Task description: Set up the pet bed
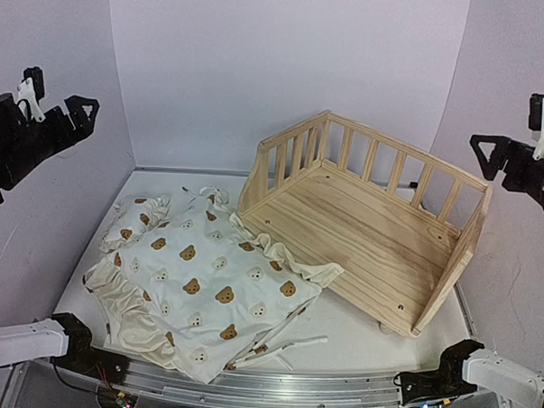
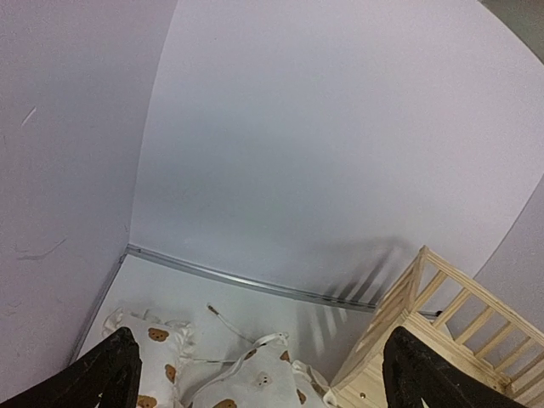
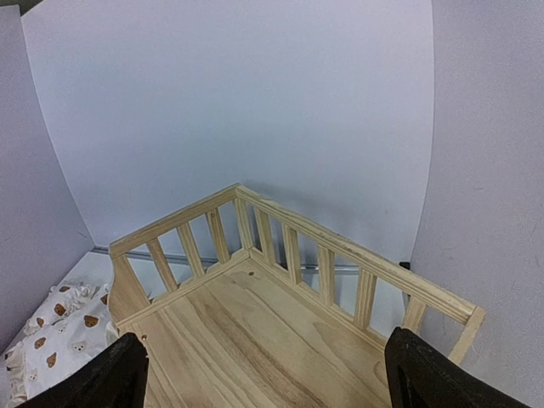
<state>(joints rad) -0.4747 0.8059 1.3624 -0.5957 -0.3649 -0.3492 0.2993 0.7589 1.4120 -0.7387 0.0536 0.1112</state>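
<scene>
- Table (image 1: 365,339): white; its near edge is cut off behind the arm bases.
- Pine frame (image 1: 361,235): upright on the right half, open side facing front-left, floor bare.
- Bear-print cushion (image 1: 205,296): rumpled on the table left of the frame, one ruffled corner at the frame's open edge and the near-left edge folded under.
- Pillow (image 1: 134,221): far left, partly tucked against the cushion.
- Ties (image 1: 279,344): trailing at the front, ends hard to trace.
- Left gripper (image 2: 268,378) and right gripper (image 3: 272,374): raised high, jaws spread wide and gripping nothing. Only their fingertips show in the wrist views.
</scene>
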